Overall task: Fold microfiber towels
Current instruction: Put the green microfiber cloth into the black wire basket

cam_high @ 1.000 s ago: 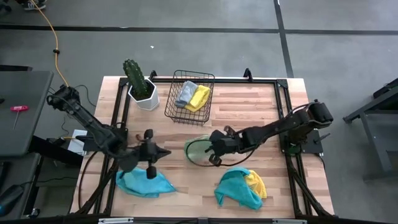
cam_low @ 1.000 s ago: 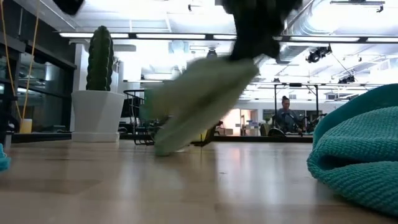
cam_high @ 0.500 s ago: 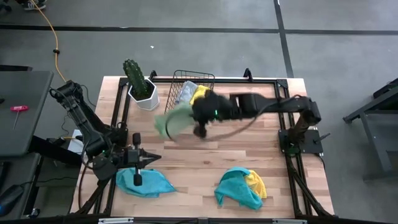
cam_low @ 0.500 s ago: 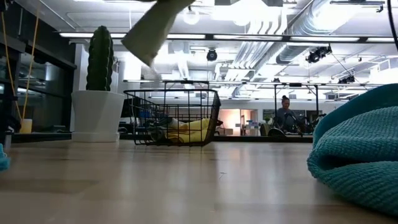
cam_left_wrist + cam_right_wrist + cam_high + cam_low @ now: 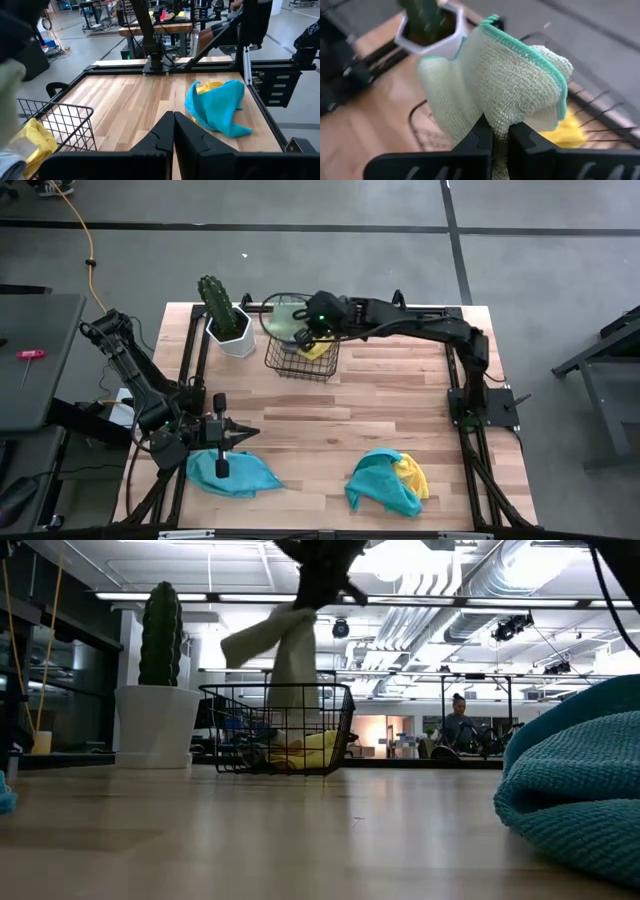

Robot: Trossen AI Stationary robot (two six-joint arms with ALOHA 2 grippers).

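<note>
1. My right gripper is clamped on the folded green towel and holds it in the air above the basket. In the low view the cloth hangs down toward the wire rim, not yet let go.
2. My left gripper waits at the table's near-left, fingers pressed together on nothing, just beside a crumpled teal towel.
3. Done so far, as I judge it: the basket already holds a yellow towel and a grey one, visible at the edge of my left wrist view. The green one is folded and only needs dropping in.
4. Left to do: the teal towel by my left gripper lies loose and unfolded. At the near-right, another teal towel sits heaped with a yellow one, touching, also unfolded.
5. So I reckon I am about halfway: three handled, three still lying rumpled on the wood.
6. The cactus stands just beside the basket, something to keep clear of.
</note>
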